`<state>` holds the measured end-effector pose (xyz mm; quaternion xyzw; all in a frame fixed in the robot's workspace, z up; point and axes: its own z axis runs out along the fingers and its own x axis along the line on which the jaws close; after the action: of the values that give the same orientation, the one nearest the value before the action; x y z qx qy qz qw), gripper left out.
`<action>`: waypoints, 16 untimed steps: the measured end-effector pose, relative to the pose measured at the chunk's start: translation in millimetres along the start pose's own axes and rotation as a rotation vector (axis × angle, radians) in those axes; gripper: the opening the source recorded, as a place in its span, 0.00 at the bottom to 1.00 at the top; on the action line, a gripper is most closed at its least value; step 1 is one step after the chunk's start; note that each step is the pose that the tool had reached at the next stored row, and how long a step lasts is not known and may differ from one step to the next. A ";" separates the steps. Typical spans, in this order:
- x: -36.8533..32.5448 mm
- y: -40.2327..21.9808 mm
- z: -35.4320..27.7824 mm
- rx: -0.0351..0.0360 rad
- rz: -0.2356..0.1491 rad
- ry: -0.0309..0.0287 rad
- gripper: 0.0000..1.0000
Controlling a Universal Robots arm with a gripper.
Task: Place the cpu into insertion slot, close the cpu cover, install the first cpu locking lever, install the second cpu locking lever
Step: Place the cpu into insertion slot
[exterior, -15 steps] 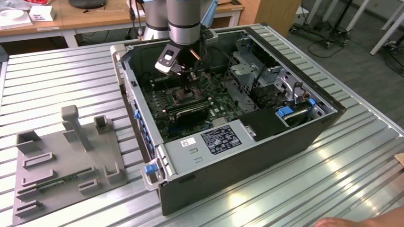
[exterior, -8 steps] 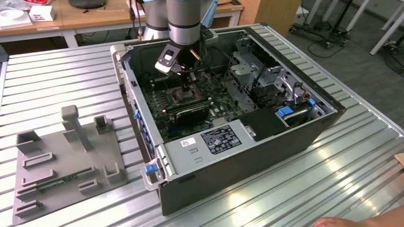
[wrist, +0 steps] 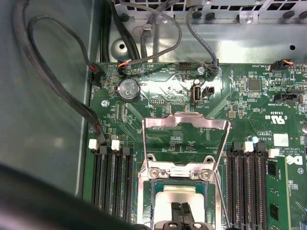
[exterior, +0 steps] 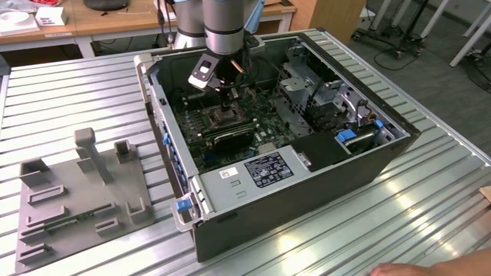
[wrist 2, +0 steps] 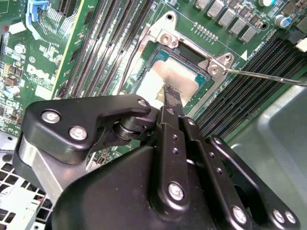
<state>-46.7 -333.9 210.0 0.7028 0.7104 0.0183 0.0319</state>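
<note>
Entries run from the exterior view's left. One grey fixture tray (exterior: 84, 198) with upright posts and shallow slots lies on the slatted metal table (exterior: 69, 98). Next is one open computer case (exterior: 307, 195), its black wall toward the camera and a blue latch (exterior: 183, 205) at its near corner. A green motherboard (exterior: 261, 118) lies flat inside. My arm (exterior: 222, 29) reaches down into the case, with the gripper (exterior: 224, 109) over the middle of the board. In both wrist views I log the gripper (wrist: 180, 213) (wrist 2: 170, 93) with its fingers pressed together and nothing between them. The tips are down at the silvery top of the cpu (wrist: 180, 194) (wrist 2: 165, 76), though I cannot confirm contact. The cpu sits flat in the insertion slot (wrist: 154, 191) (wrist 2: 192, 55), inside its rim. In the first wrist view the cpu cover (wrist: 184, 118) stands swung up off the slot, hinged at one edge. In the second wrist view a thin wire locking lever (wrist 2: 268, 77) juts outward from a slot corner. Long black memory slots (wrist: 112, 182) flank the socket on both sides. Last entry, at the exterior view's right, is a person's hand (exterior: 429, 269) at the lower edge, well apart from the case.
</note>
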 end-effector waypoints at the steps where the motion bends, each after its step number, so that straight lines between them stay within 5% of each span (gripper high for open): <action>1: 0.0 -0.1 0.0 0.0042 0.000 -0.0005 0.10; 3: -0.1 -0.1 0.0 0.0108 0.000 -0.0015 0.10; 16: -0.1 -0.1 0.1 0.0137 0.000 -0.0013 0.10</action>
<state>-46.8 -333.9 209.9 0.7030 0.7106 0.0129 0.0275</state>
